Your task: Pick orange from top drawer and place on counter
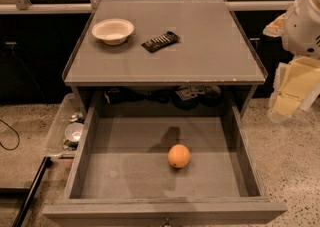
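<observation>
The orange (pixel 178 156) lies on the flat bottom of the open top drawer (pixel 125 171), a little right of its middle. The drawer is pulled out toward me under the counter (pixel 200 56). My gripper (pixel 291 90) hangs at the far right, beside the cabinet and above the floor, level with the counter's front edge. It is well to the right of the orange and holds nothing that I can see. The white arm (pixel 305 21) rises above it at the frame's edge.
A white bowl (pixel 113 30) and a dark flat packet (pixel 160 41) sit on the counter's back left and middle. A clear plastic tray (pixel 64 128) of small items sticks out left of the cabinet. Dark items (pixel 192 95) sit behind the drawer. Speckled floor lies around.
</observation>
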Available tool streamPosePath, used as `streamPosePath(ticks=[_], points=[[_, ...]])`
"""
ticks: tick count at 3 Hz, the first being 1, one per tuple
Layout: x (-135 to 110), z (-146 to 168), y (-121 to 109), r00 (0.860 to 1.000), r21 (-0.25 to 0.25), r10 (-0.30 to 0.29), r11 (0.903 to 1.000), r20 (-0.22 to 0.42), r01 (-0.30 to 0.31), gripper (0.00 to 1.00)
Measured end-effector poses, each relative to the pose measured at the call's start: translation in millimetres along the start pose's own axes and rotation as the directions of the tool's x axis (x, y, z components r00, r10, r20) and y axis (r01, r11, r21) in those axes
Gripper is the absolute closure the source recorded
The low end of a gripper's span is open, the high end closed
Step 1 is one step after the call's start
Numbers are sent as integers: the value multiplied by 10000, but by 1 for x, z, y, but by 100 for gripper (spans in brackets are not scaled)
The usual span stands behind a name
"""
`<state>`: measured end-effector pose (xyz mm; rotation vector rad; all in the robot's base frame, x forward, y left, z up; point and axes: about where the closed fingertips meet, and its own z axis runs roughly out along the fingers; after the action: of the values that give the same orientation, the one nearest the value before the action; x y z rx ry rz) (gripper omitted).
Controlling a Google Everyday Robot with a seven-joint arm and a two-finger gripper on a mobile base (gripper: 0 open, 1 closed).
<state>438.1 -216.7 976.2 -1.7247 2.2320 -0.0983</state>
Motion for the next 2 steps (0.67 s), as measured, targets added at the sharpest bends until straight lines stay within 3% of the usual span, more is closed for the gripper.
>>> streamPosePath(ticks=[2], points=[[7,18,7,9998,-93,184,9998,45,-184,0]])
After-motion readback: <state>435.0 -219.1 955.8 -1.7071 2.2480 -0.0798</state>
